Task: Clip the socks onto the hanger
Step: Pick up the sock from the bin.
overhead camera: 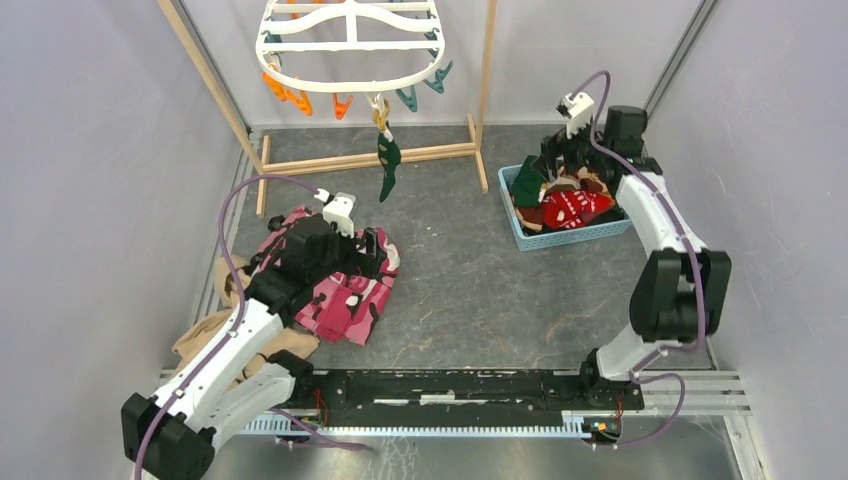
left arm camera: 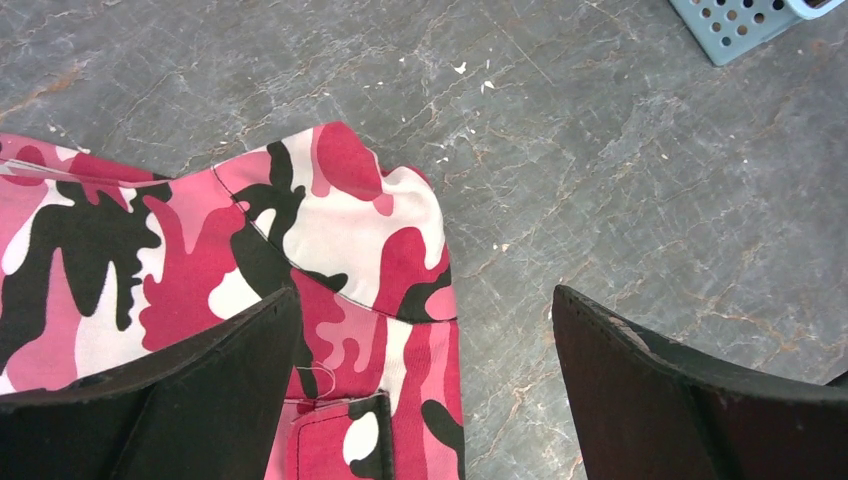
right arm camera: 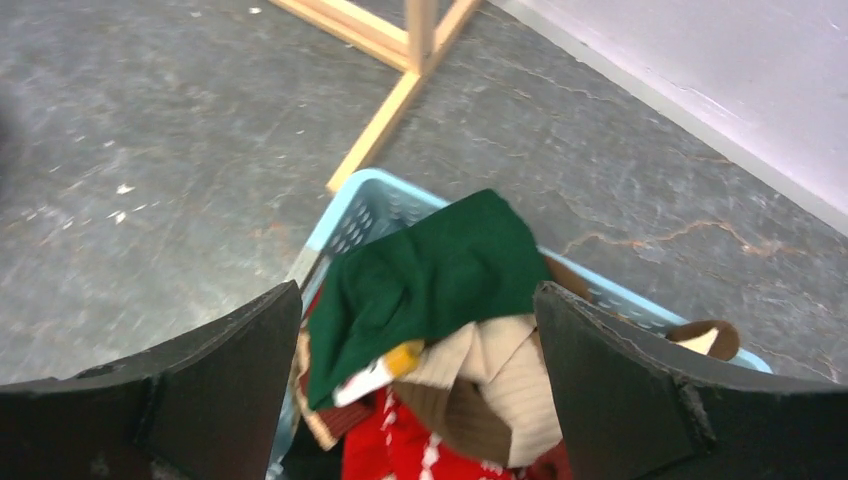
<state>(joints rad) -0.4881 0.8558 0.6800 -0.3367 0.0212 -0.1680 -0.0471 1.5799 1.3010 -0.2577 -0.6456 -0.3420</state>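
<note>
Socks [overhead camera: 562, 205] heaped in basket [right arm camera: 350, 220] at desk [overhead camera: 470, 290] far-right, one hung on hanger [overhead camera: 350, 45]; pick step: right gripper [right arm camera: 415, 300] wide apart above heap, lower and pinch green sock [right arm camera: 440, 260]; left gripper [left arm camera: 425, 300] apart, empty.

— What is seen around the desk [overhead camera: 470, 290]?
— Pale grey walls [overhead camera: 90, 150] are set left, far and right; the surface is dark, marbled grey.
— And furniture?
— A wooden stand [overhead camera: 440, 152] is placed far.
</note>
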